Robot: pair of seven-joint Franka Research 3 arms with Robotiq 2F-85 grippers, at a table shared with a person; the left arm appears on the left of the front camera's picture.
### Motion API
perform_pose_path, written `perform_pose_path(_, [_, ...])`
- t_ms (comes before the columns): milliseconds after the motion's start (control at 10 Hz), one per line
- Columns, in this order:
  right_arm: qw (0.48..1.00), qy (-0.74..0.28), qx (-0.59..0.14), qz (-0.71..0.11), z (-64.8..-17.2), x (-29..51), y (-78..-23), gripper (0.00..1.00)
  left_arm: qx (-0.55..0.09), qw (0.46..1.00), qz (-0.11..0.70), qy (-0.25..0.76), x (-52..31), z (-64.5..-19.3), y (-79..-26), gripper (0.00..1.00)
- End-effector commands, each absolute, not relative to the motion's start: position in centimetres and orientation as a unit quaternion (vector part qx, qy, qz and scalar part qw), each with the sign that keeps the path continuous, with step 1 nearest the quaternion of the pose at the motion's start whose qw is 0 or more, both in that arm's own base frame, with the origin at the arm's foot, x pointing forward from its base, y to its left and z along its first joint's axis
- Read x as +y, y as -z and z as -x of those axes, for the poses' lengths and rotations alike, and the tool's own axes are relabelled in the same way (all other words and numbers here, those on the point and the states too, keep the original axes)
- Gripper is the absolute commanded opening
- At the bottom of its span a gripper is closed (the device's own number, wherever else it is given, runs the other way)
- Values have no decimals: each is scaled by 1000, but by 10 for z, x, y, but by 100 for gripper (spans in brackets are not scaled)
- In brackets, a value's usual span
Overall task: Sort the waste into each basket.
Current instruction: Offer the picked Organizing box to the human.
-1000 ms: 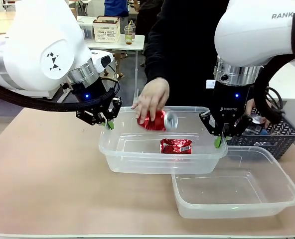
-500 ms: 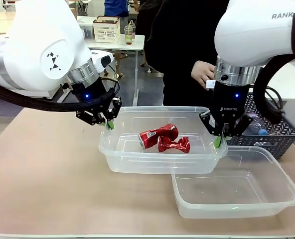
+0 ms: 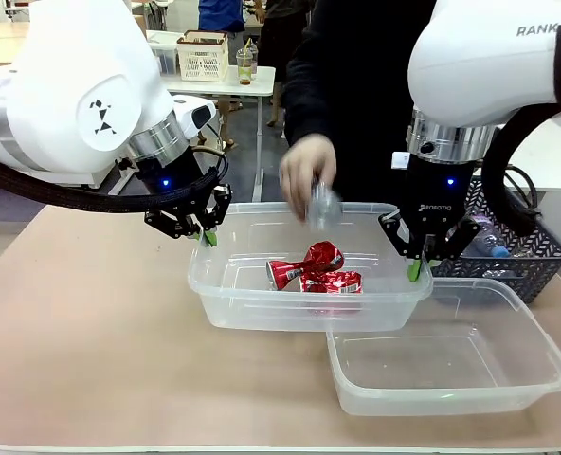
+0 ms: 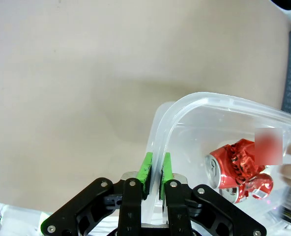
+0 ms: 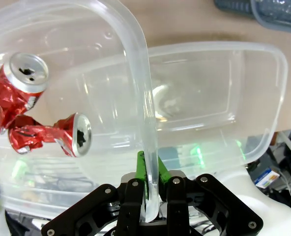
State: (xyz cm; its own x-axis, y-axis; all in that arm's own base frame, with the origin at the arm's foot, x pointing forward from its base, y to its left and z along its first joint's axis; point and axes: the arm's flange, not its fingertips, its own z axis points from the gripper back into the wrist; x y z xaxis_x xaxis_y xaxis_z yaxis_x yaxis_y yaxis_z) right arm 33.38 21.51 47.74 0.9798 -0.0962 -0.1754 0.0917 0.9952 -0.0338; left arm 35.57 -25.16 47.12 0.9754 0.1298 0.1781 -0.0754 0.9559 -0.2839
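Observation:
A clear basket [image 3: 226,284] hangs between my two grippers, partly over a second clear basket [image 3: 451,374] that rests on the table. My left gripper [image 3: 208,236] is shut on the rim at its far left corner, its green pads [image 4: 146,168] pinching the plastic [image 4: 209,101]. On the right rim [image 5: 135,49] my right gripper [image 3: 414,268] is shut too. Two crushed red cans [image 3: 309,269] lie inside the held basket [image 4: 239,169] [image 5: 22,83]. A person's hand [image 3: 307,169] holds a blurred silvery item [image 3: 324,203] above it.
A dark grey lattice basket [image 3: 517,258] with more waste stands at the far right, behind the lower clear basket [image 5: 278,98]. The person stands at the far side of the table. Bare tabletop [image 3: 81,332] stretches to the left.
The person's hand dropped a red can in, withdrew, and is back over the basket with a silvery item. The cans settled together. Both grippers stayed put.

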Motion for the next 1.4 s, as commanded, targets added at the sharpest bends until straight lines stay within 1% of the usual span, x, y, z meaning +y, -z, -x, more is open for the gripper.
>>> perform_pose_path(0, [995, 44, 92, 15, -333, 214, -477, 6, -101, 983, 145, -51, -251, -358, -479, 9])
perform_pose_path(1200, [995, 44, 92, 15, -333, 214, -477, 6, -101, 983, 145, -51, -251, -358, -479, 9])
perform_pose_path(1300, [995, 47, 89, 13, -334, 215, -477, 6, -98, 984, 139, -52, -252, -356, -471, 9])
